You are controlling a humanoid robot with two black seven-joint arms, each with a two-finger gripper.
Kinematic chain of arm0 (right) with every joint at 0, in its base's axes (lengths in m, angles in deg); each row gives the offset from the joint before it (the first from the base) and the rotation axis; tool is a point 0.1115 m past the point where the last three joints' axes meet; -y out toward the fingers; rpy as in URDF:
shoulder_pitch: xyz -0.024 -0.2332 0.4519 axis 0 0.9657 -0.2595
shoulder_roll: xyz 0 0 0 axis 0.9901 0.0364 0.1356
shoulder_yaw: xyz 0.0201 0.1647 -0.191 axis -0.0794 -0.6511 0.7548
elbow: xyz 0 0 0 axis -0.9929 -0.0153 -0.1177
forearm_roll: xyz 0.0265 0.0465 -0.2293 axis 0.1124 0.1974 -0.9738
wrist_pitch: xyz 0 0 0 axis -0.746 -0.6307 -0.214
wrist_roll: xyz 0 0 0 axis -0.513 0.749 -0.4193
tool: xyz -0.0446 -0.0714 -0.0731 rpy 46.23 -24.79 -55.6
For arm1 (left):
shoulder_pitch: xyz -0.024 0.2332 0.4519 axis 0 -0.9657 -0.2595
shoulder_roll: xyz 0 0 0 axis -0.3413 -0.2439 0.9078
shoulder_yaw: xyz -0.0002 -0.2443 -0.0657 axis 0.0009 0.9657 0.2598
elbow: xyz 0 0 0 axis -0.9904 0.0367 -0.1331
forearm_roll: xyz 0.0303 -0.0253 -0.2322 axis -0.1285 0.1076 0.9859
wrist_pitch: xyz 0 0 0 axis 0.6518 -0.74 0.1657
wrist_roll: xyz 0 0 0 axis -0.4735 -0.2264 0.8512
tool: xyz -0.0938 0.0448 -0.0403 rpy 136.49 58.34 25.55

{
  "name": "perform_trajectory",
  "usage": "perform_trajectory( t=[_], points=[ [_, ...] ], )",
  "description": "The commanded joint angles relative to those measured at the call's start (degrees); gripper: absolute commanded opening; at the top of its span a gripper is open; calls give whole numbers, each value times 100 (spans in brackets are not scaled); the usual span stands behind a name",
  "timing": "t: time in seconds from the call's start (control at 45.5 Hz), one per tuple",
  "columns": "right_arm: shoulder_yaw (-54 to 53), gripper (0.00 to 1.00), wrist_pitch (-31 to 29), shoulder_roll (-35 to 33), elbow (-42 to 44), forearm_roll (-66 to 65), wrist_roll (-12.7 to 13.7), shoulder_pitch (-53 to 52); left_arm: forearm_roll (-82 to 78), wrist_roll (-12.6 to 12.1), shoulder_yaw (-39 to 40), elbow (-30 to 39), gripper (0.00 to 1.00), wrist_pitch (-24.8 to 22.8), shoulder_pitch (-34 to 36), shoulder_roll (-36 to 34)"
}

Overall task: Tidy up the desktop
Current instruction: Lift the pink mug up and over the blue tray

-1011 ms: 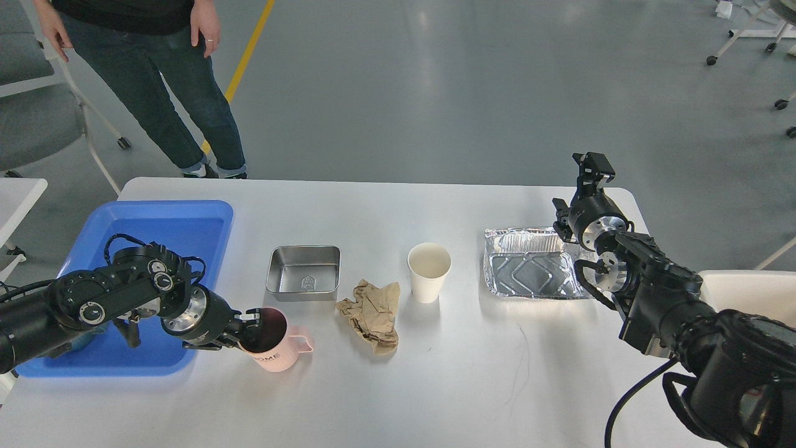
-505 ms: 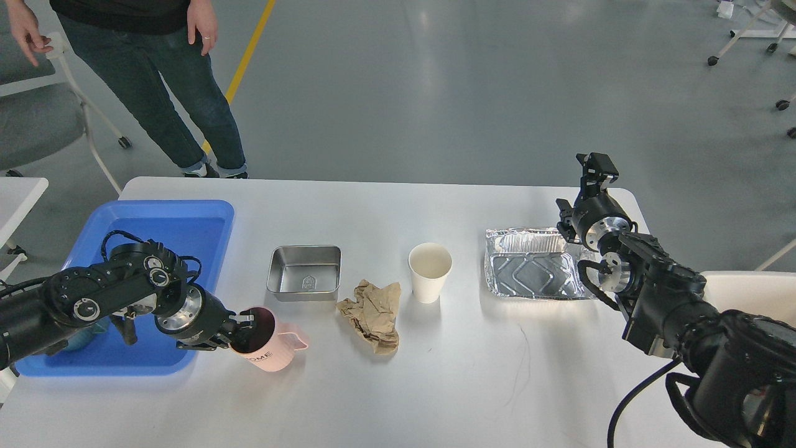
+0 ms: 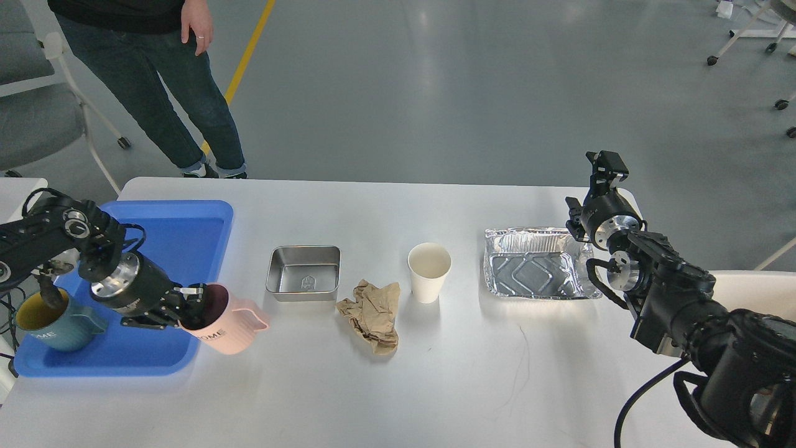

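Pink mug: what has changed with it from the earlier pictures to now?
The left hand, gripping the rim of the pink mug, carried it left, tilted, to the edge of the blue tray. A teal mug now shows in the tray. Steel tin, paper cup and foil tray stayed.

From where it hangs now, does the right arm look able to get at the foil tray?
Probably yes: the right tool hangs just beyond the foil tray, holding nothing I can see, and nothing stands between them on the desktop.
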Motion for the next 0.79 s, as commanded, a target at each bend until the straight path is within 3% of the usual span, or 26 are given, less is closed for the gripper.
perform_trajectory(
  t=[0.0, 0.286, 0.505, 0.769],
  points=[
    [0, 100, 8, -15, 0, -8, 9, -8, 10, -46, 402, 31, 0, -44, 198, -580],
    [8, 100, 8, -42, 0, -43, 9, 1, 18, -99, 728, 5, 0, -44, 1278, -1898],
    [8, 100, 0, -68, 0, -52, 9, -17, 18, -99, 719, -57, 0, -44, 1965, -2365],
    [8, 100, -9, -112, -9, -52, 9, -52, 1, -125, 649, -57, 0, -44, 1992, -2462]
  ],
)
